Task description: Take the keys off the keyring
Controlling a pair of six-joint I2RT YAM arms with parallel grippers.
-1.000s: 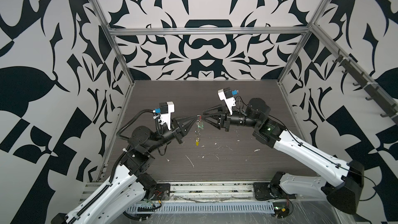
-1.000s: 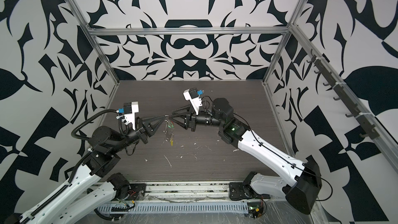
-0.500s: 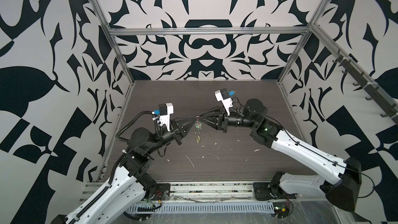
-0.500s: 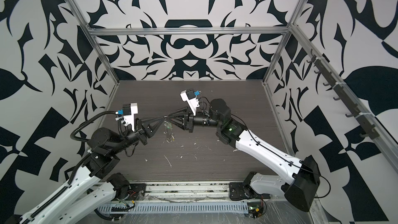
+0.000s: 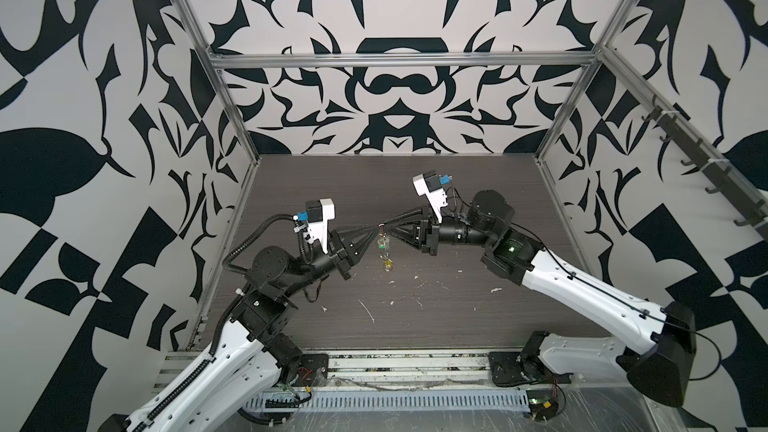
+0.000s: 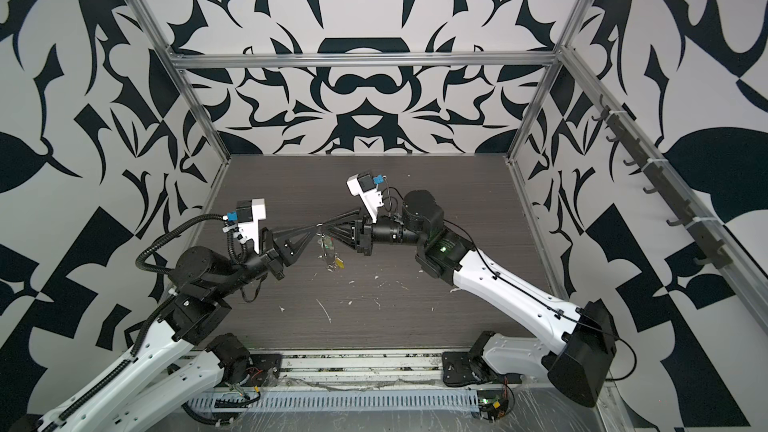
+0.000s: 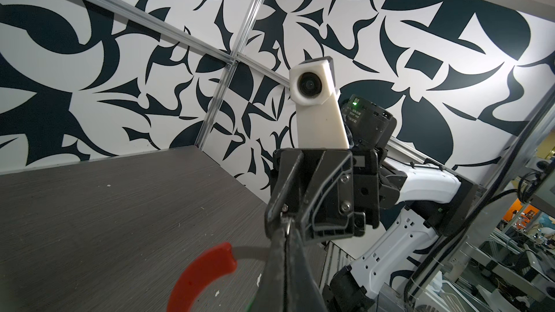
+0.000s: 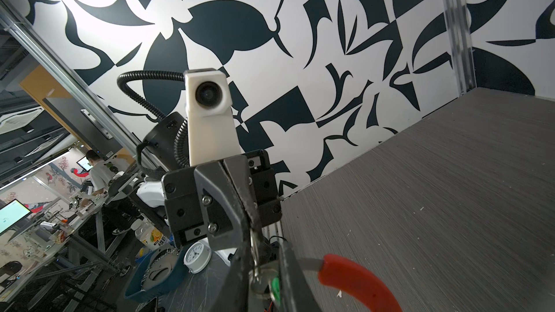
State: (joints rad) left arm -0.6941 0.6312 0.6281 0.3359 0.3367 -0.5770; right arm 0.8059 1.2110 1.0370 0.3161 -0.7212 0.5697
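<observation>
In both top views the left end effector (image 5: pixel 374 229) and the right end effector (image 5: pixel 388 231) meet tip to tip above the middle of the table (image 5: pixel 478 326). Under the meeting point hang the keys (image 5: pixel 382 243): the green key (image 6: pixel 328 245) higher and the yellow key (image 6: pixel 339 262) lower, well clear of the table surface. The thin hoop is too fine to follow there. The wrist views give what the top views do not. The left wrist view shows the keyring (image 7: pixel 207 262) from very near: its grey wire runs out of the red part into the left end effector, whose jaws are pressed together on the wire. The right wrist view shows the red sleeve (image 8: pixel 354 277) from the opposite side, and the green head sits in the small gap beside the right fingers (image 8: pixel 295 283). The right jaws stand narrow, not fully together; I cannot tell if they press on anything. Only the top views show the yellow key. The meeting point is well apart from the patterned walls (image 5: pixel 124 201). The left arm (image 5: pixel 274 263) has its elbow near the left table edge. The back and the right side of the table are free, and white flecks (image 5: pixel 368 311) lie scattered on the front part.
</observation>
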